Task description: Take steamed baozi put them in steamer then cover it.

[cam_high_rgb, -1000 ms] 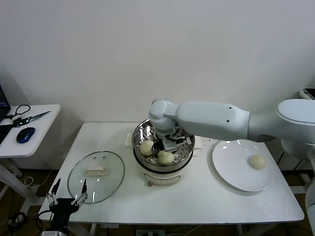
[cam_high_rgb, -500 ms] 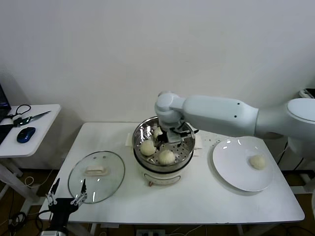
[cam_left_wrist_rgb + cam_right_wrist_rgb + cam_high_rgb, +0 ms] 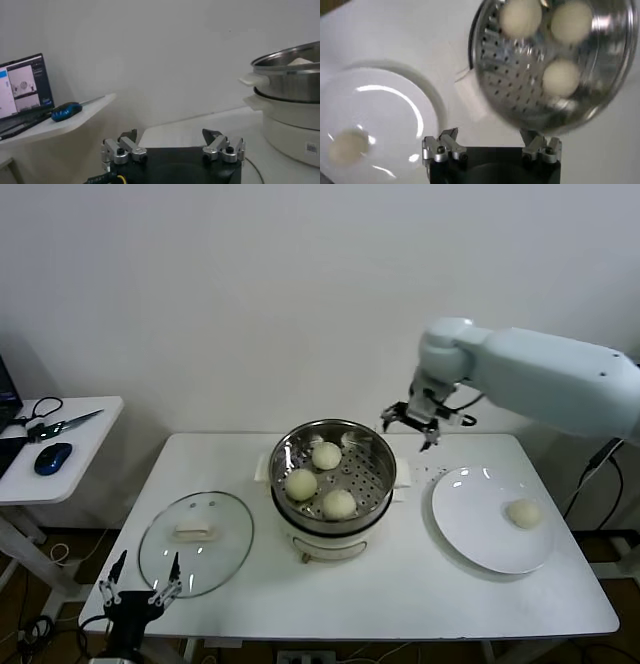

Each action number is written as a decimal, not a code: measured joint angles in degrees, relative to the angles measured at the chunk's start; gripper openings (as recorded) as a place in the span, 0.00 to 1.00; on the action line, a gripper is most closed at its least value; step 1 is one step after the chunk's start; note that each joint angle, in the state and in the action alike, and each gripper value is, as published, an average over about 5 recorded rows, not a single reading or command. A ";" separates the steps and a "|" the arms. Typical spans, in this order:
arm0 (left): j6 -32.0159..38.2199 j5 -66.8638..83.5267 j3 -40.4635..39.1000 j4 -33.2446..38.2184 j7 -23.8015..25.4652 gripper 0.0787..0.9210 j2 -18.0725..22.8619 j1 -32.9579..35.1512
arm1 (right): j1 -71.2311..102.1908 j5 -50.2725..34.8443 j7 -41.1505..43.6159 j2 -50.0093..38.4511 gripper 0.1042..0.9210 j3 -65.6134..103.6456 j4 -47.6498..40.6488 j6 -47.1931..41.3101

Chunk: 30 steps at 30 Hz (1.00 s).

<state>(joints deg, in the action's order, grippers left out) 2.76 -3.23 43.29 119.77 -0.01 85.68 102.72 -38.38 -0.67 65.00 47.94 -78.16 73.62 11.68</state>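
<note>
1. The right gripper (image 3: 414, 426) is seen with its jaws spread wide and nothing between them; it hangs in the air above the table, between the steamer and the plate, touching neither.
2. The left gripper (image 3: 139, 582) is likewise released — jaws wide apart, nothing grasped — and is held well above the near left edge of the table (image 3: 400, 594), just in front of the cover.
3. Three steamed baozi are found inside the steamer (image 3: 333, 483) on its perforated tray: one toward the back (image 3: 326, 455), one on the robot's left (image 3: 301, 484), one at the front (image 3: 339, 504). They lie close together, yet do not touch.
4. A fourth steamed baozi (image 3: 523, 513) lies alone on the white plate (image 3: 470, 524), to the robot's right of the steamer and well apart from it.
5. The cover (image 3: 196, 542) is laid flat on the table to the robot's left of the steamer, handle up — the pot is therefore uncovered.
6. Nothing is seen standing between the right gripper and the plate below it.
7. On a small side table (image 3: 75, 454) farther left, a blue mouse (image 3: 52, 457) and scissors (image 3: 55, 424) are seen; in the left wrist view a laptop (image 3: 25, 95) is also shown there.
</note>
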 measured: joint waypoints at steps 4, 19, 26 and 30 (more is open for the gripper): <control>0.00 -0.29 -0.43 0.31 -0.01 0.88 0.03 0.00 | 5.41 -0.58 0.53 -5.49 0.88 4.38 -2.65 -4.15; -0.52 -1.31 -0.63 1.17 -0.07 0.88 -0.45 0.00 | 31.53 12.50 1.79 -11.58 0.88 31.45 -17.64 -5.06; -0.46 -1.69 -0.43 0.57 -0.19 0.88 -0.37 0.07 | 37.63 18.58 1.78 -9.61 0.88 39.64 -25.20 -3.36; -0.28 -1.79 -0.36 0.16 -0.24 0.88 -0.34 0.23 | 39.37 21.23 1.66 -8.00 0.88 42.47 -28.73 -2.81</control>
<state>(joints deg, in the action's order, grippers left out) 2.48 -5.02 42.93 119.93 -0.25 85.34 102.95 0.99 20.56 66.66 39.95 -35.69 44.89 8.86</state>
